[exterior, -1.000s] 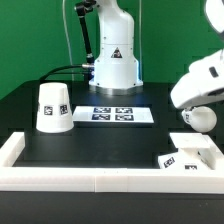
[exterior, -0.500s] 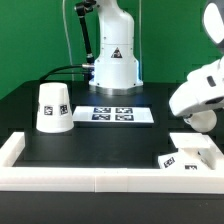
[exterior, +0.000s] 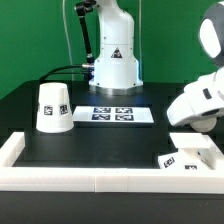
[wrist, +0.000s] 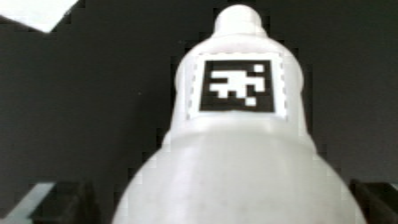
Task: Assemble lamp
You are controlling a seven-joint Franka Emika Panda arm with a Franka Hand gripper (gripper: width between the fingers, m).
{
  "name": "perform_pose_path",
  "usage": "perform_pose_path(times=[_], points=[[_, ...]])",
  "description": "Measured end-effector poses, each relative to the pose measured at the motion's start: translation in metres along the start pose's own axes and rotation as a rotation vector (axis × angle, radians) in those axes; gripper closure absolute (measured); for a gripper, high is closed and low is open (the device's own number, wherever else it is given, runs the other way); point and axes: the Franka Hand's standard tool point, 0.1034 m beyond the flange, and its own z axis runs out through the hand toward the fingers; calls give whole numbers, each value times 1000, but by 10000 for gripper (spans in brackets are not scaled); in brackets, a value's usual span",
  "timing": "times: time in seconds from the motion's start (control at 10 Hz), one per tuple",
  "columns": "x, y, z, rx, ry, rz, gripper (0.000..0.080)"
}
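Note:
In the wrist view the white bulb (wrist: pixel 240 140) fills the frame, with a square tag on it, its narrow end pointing away. My gripper (wrist: pixel 210 208) is open, and its dark fingers (wrist: pixel 43 203) show only at the frame's lower corners, one on each side of the bulb's wide end. In the exterior view my gripper (exterior: pixel 203 120) is low at the exterior view's right, and the hand partly hides the bulb. The flat square base (exterior: pixel 190 153) lies just in front of it. The cone shade (exterior: pixel 52 107) stands upright at the exterior view's left.
The marker board (exterior: pixel 118 116) lies mid-table in front of the arm's white pedestal (exterior: pixel 113 65). A low white wall (exterior: pixel 90 176) runs along the front edge and turns back at the exterior view's left corner.
My hand has come down at the exterior view's right and now partly covers the round bulb that showed beneath it earlier. The shade, base and marker board have not moved.

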Motion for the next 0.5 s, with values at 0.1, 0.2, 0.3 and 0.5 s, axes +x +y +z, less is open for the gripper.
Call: perform_pose_path(times=[0.1, 0.2, 0.3, 0.5], points=[[0, 0, 0, 1, 0, 1, 100], [1, 0, 0, 1, 1, 1, 206], [1, -1, 0, 1, 1, -2, 223], [1, -1, 0, 0, 1, -11, 223]])
